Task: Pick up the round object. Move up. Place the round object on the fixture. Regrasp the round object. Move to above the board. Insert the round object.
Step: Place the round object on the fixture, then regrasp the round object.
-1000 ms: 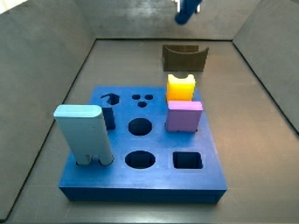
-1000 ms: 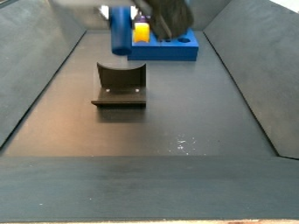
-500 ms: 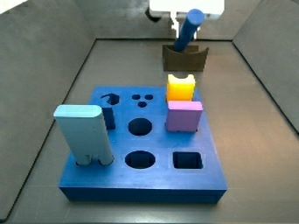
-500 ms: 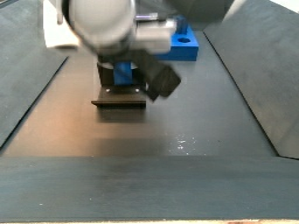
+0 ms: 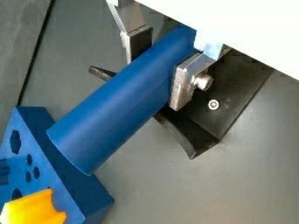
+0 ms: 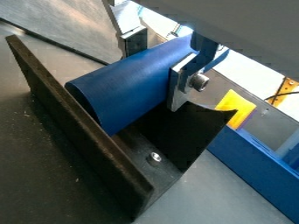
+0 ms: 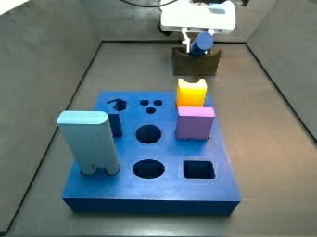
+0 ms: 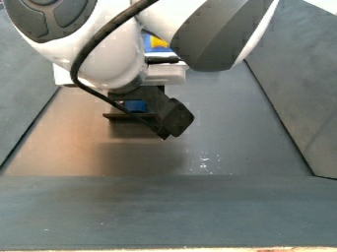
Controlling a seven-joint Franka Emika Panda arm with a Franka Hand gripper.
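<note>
Gripper [image 5: 162, 59]: jaws closed on the dark blue cylinder peg [image 5: 122, 101], gripping near one end.
Peg location: resting in the fixture [image 6: 82, 131] notch.
Handling: appearing rigid, smooth, possibly slippery; gripping mid-length is advisable.

**Non-task items in view**

Pale blue rounded block [image 7: 88, 142], upright at a near corner of the holed block. Yellow peg [image 7: 191, 93], upright at the far side. Pink square block [image 7: 195, 122], standing just in front of the yellow peg
</note>
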